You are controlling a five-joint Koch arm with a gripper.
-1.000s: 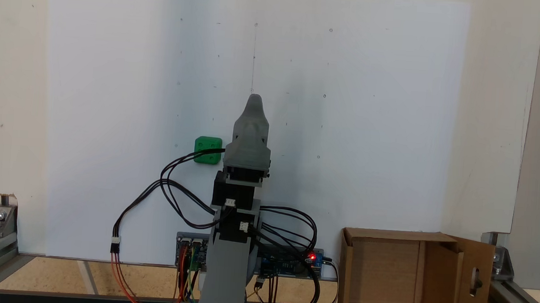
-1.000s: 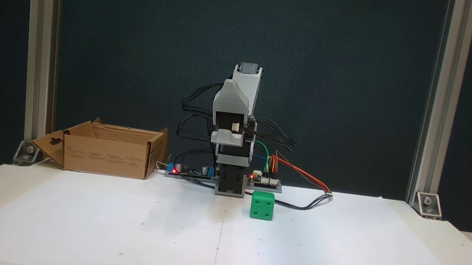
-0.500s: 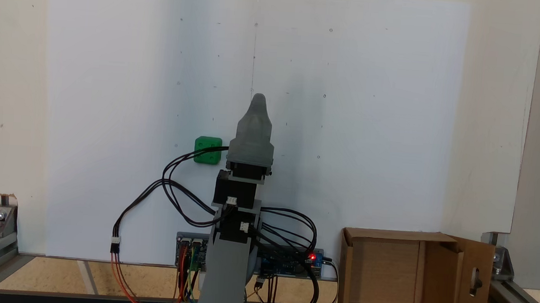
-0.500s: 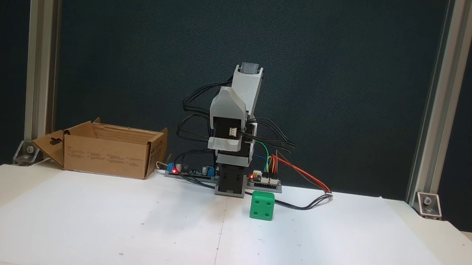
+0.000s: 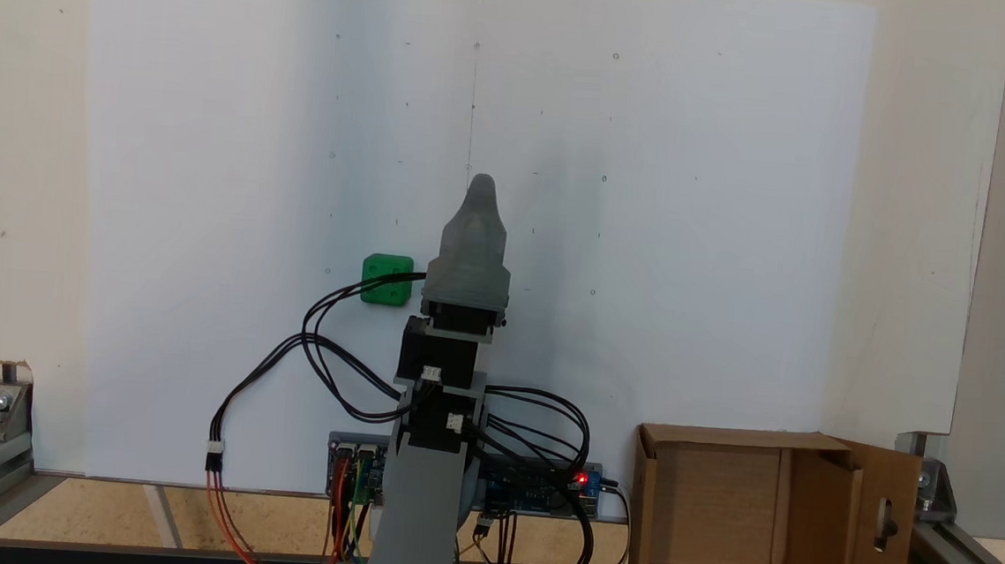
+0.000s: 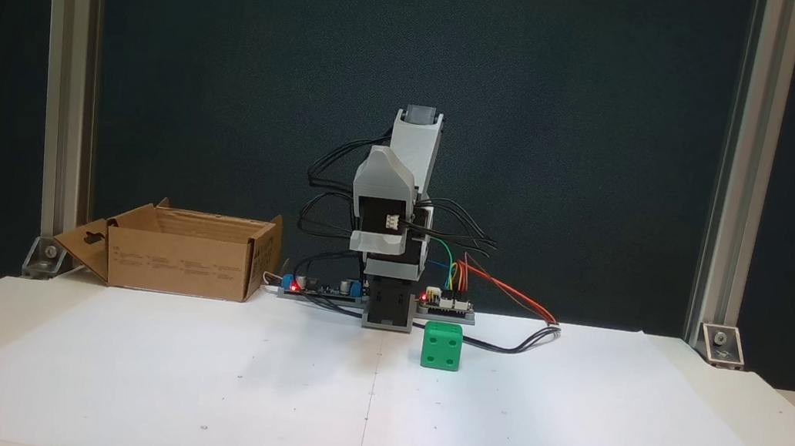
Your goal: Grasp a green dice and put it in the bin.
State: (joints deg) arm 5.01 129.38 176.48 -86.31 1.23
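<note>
- Nothing much has shifted in the last half second: the arm holds the same raised, folded pose it reached after swinging slightly a second ago, and the green dice (image 5: 387,280) (image 6: 442,345) has not moved.
- It sits on the white paper sheet (image 5: 647,239) (image 6: 570,434), free of the arm, just in front of the base.
- From above, the gripper (image 5: 481,183) points away from the base, the cube lying left of it beside the grey shell; a black cable (image 5: 351,294) crosses the cube's near edge.
- Only one grey tip shows, so whether the jaws are apart cannot be told.
- Circuit boards (image 5: 541,488) (image 6: 322,288) with red lights flank the base.
- The bin (image 5: 742,520) (image 6: 183,255) stands open, well apart from the cube, on the base's other side; its slotted flap (image 5: 885,521) (image 6: 86,243) hangs outward.
</note>
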